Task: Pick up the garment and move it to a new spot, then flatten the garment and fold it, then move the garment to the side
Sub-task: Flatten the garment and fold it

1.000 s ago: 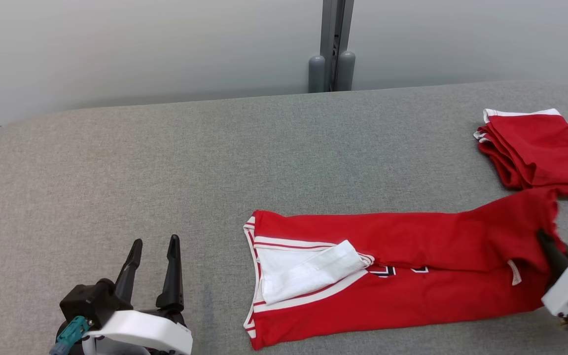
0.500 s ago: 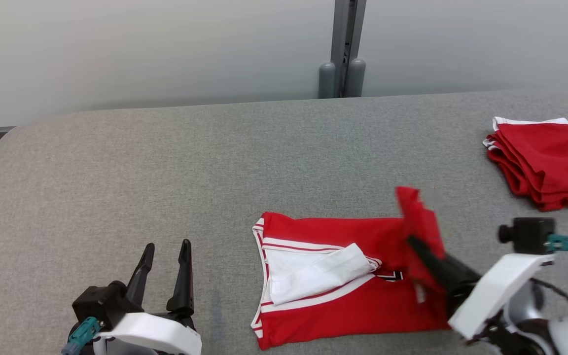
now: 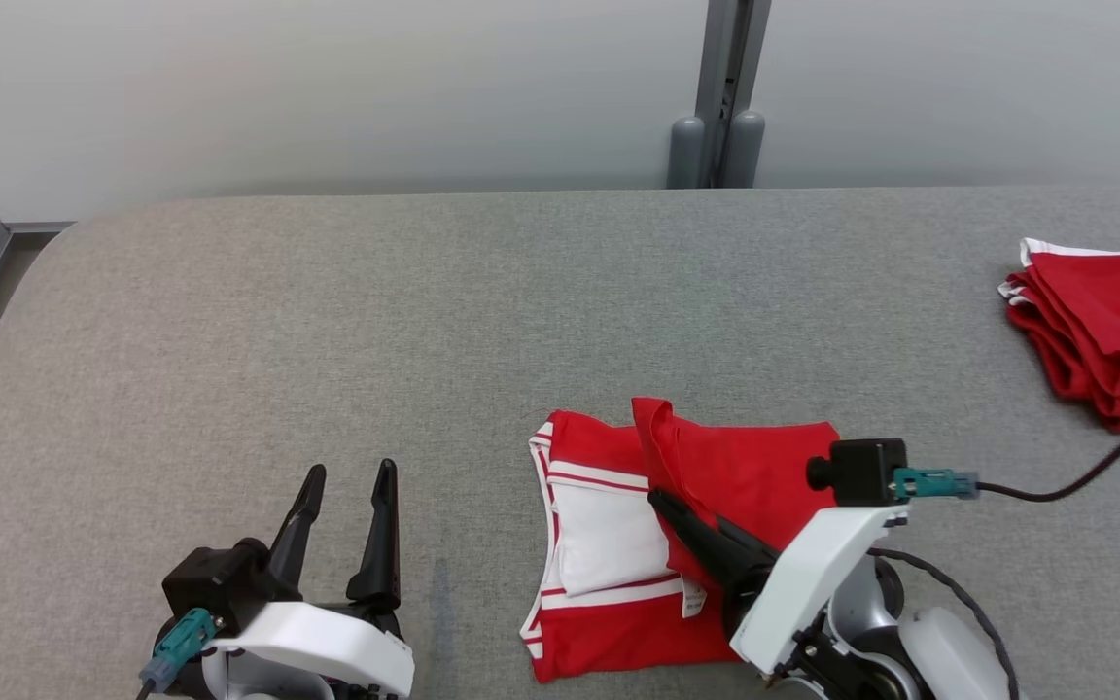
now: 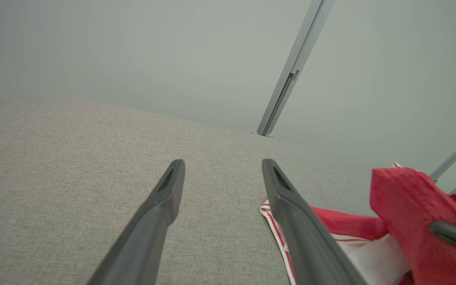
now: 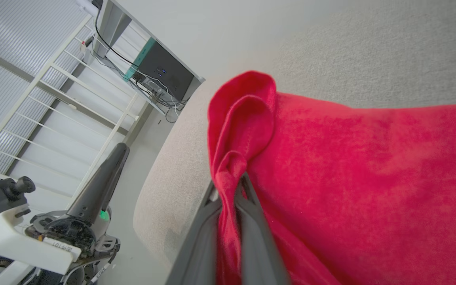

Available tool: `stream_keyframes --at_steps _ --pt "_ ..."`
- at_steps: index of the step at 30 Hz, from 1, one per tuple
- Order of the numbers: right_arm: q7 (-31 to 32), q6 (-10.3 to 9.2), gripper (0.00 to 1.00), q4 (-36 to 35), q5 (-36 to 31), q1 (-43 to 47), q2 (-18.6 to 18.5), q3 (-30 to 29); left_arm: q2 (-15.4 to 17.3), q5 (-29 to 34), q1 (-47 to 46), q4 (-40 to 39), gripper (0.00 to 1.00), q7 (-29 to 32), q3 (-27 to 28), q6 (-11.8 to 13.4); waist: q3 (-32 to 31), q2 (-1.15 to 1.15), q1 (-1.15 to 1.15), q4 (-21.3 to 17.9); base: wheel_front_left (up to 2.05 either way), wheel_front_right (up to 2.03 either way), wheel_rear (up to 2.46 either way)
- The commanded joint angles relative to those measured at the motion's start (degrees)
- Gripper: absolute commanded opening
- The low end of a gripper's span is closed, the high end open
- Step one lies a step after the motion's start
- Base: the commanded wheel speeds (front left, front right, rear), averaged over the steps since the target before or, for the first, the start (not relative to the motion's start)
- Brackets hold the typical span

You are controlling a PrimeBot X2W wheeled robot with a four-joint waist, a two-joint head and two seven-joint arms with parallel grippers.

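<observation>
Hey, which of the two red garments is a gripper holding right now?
The red-and-white garment at front centre: the right gripper pinches its raised red fold. The other red garment lies folded, untouched, at far right.

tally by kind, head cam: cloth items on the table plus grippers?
Half-folded red-and-white garment: 1
Folded red pile at the right edge, number of pieces inside unclear: 1
Grippers: 2 (left gripper open, right gripper shut on the garment)
Total: 4
</observation>
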Motion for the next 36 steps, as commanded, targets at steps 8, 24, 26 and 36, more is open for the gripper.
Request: stream_keyframes --at_steps 8,24,26,36 --pt "-8.08 0.02 0.0 12.09 3.15 -6.09 0.48 6.47 -0.68 0.42 -1.6 1.06 1.0 -0.01 -0.09 -0.63 0.82 0.0 0.0 1.73 0.0 0.0 0.0" --pt "-19.96 0.02 1.0 27.19 7.01 -18.13 0.45 21.61 -2.16 1.11 -2.45 2.47 1.0 -0.06 0.51 -1.56 1.47 0.0 0.0 2.84 0.0 0.0 0.0" --pt "-21.61 0.02 1.0 27.89 5.3 -19.22 0.45 22.7 -2.23 1.28 -2.16 2.45 1.0 -0.07 0.74 -1.58 1.39 0.0 0.0 2.65 0.0 0.0 0.0" --pt "-31.39 0.02 1.0 31.25 -4.96 -21.37 0.43 18.29 -2.52 2.69 -1.44 2.27 1.0 -0.07 1.04 -1.9 1.25 0.0 0.0 1.09 0.0 0.0 0.0"
